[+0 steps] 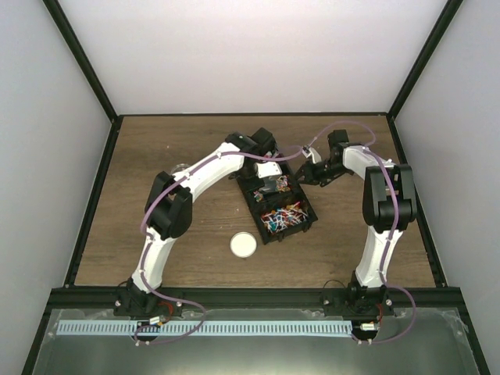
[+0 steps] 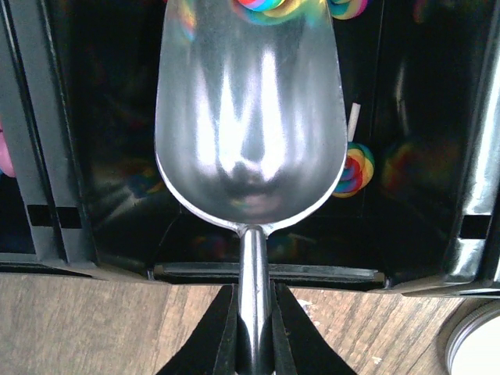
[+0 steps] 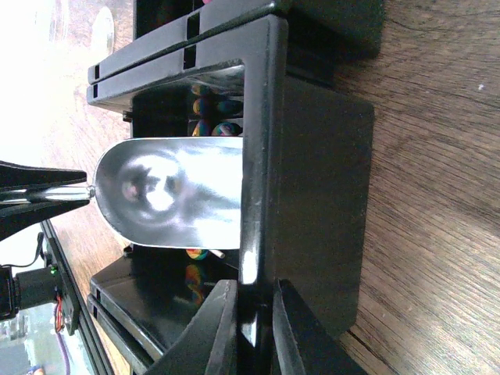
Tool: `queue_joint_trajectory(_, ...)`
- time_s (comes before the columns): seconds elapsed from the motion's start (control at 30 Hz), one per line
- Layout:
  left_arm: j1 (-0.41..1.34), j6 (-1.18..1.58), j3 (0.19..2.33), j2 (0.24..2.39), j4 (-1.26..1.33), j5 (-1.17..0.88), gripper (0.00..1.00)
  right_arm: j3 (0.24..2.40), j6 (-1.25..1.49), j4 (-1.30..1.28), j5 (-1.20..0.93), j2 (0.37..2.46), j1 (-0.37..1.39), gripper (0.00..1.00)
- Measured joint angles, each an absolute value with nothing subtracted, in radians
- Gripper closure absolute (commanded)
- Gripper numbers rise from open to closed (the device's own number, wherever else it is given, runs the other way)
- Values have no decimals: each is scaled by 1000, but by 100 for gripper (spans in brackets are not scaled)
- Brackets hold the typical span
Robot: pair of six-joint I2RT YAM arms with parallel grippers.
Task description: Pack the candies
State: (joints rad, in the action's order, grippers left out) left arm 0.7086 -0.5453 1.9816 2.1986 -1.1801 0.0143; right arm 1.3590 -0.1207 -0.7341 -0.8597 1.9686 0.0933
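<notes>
the top camera sits above and behind the arm bases, facing down and forward, far enough back to take in the whole wooden table (image 1: pixel 156 156) with the black bin (image 1: pixel 254 211) near its middle. the left wrist camera sits close behind the left gripper (image 2: pixel 254 295), looking along the handle of the metal scoop (image 2: pixel 250 141) down into one compartment of the bin. the right wrist camera is as close behind the right gripper (image 3: pixel 254 287), looking over the bin's wall and across the scoop (its picture reads turned on its side). all three views share the bin; both wrist views share the scoop's bowl.
</notes>
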Motion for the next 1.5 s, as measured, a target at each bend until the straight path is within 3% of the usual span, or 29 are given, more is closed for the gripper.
queue_joint_trajectory(1.03, 718, -536, 1982, 2082, -1407, 211, 96, 1227, 20, -598, -810, 1866, 118, 99)
queue_joint_trajectory(1.5, 749, -541, 2058, 2191, -1392, 198, 96, 1208, 39, -574, -799, 1849, 128, 99)
